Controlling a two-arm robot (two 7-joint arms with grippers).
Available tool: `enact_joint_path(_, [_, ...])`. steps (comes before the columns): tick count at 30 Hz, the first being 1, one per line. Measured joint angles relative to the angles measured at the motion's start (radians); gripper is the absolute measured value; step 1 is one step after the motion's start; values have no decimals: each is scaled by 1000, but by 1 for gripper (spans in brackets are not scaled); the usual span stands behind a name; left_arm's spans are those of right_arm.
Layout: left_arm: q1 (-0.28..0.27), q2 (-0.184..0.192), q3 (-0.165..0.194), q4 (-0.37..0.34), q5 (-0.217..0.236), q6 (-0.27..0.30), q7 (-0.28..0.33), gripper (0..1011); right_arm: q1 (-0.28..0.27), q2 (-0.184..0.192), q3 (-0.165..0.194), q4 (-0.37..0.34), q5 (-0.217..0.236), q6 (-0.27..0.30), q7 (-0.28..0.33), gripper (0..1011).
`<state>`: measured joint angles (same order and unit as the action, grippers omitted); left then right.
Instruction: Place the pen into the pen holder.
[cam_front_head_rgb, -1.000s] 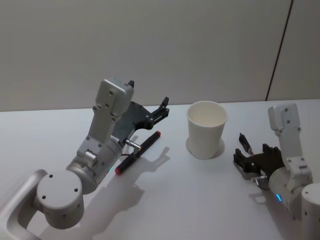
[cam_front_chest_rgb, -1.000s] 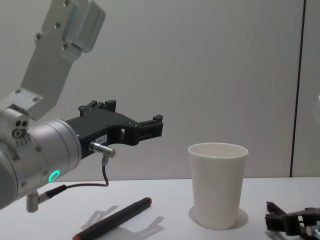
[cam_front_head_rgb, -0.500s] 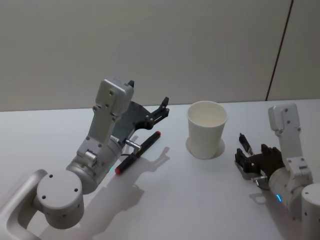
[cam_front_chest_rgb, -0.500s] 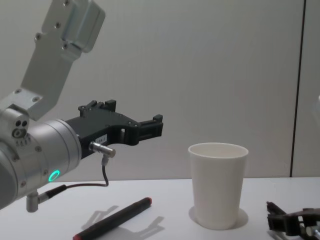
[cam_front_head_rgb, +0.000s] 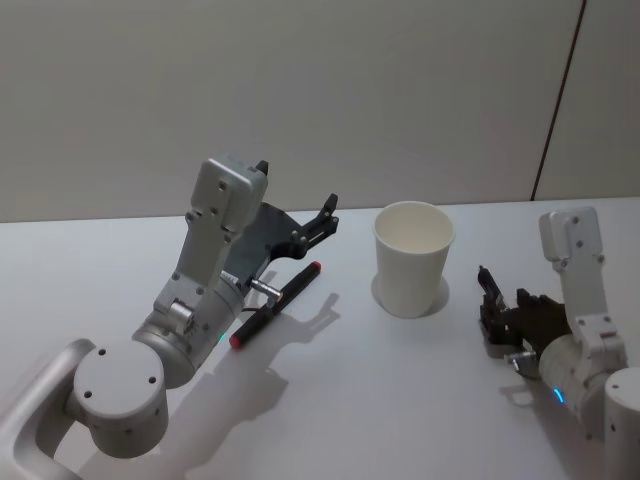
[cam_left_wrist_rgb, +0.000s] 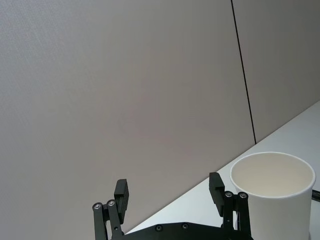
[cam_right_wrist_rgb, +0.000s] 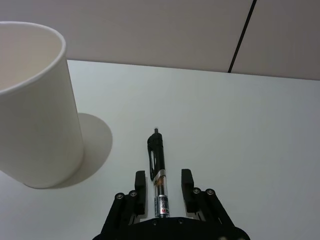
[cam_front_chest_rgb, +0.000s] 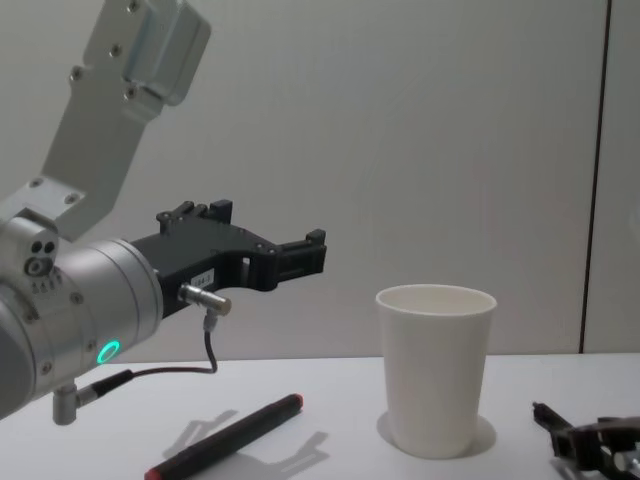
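The pen holder, a white paper cup (cam_front_head_rgb: 413, 258) (cam_front_chest_rgb: 435, 365) (cam_right_wrist_rgb: 30, 110), stands upright and empty on the table. To its right a black pen (cam_front_head_rgb: 487, 285) (cam_right_wrist_rgb: 158, 160) lies flat, push-button end pointing away from me. My right gripper (cam_front_head_rgb: 497, 315) (cam_right_wrist_rgb: 162, 182) rests low at the pen's near end, open, one finger on each side of the barrel with small gaps. My left gripper (cam_front_head_rgb: 328, 215) (cam_left_wrist_rgb: 168, 190) (cam_front_chest_rgb: 315, 250) hangs open and empty above the table, left of the cup.
A second pen, black with red ends (cam_front_head_rgb: 275, 303) (cam_front_chest_rgb: 225, 438), lies on the white table (cam_front_head_rgb: 380, 400) under my left arm. A plain wall stands close behind the table's far edge.
My right gripper has closed partway around the black pen. The left arm, the cup and both pens have not moved.
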<state>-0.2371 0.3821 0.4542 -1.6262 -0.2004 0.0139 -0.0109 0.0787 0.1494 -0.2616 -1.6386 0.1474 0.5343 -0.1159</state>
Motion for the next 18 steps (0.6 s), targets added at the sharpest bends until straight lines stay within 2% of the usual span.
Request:
enact_joint_path(3, [0, 0, 0, 0, 0, 0, 0, 1001, 0, 0, 0, 0, 0, -1, 0, 346])
enact_joint_path(5, [0, 0, 0, 0, 0, 0, 0, 1001, 0, 0, 1, 0, 1, -3, 0, 306])
enact_joint_path(6, [0, 0, 0, 0, 0, 0, 0, 1001, 0, 0, 1, 0, 1, -3, 0, 247])
enact_joint_path(8, [0, 0, 0, 0, 0, 0, 0, 1001, 0, 0, 1, 0, 1, -4, 0, 231])
enact_joint_path(11, [0, 0, 0, 0, 0, 0, 0, 1001, 0, 0, 1, 0, 1, -5, 0, 120])
enact_joint_path(18, [0, 0, 0, 0, 0, 0, 0, 1001, 0, -1, 1, 0, 2, -7, 0, 110])
